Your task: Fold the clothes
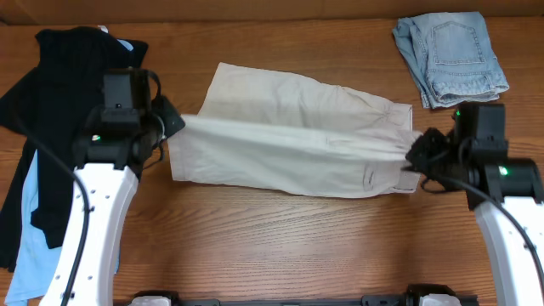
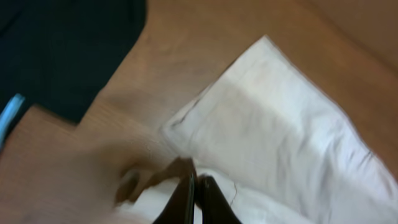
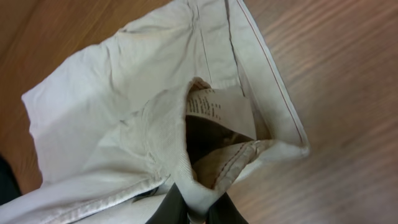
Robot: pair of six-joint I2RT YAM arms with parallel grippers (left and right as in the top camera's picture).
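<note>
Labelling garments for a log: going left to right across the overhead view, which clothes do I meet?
In order: black top → beige shorts → denim shorts. The light-blue shirt lies partly under the black top, so it is left out.

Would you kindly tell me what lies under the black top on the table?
A light-blue shirt shows beneath the black top, along its lower left edge; the rest underneath is covered.

shorts (image 1: pixel 289 166) on table (image 1: pixel 255 246), top (image 1: pixel 51 102) at left
</note>
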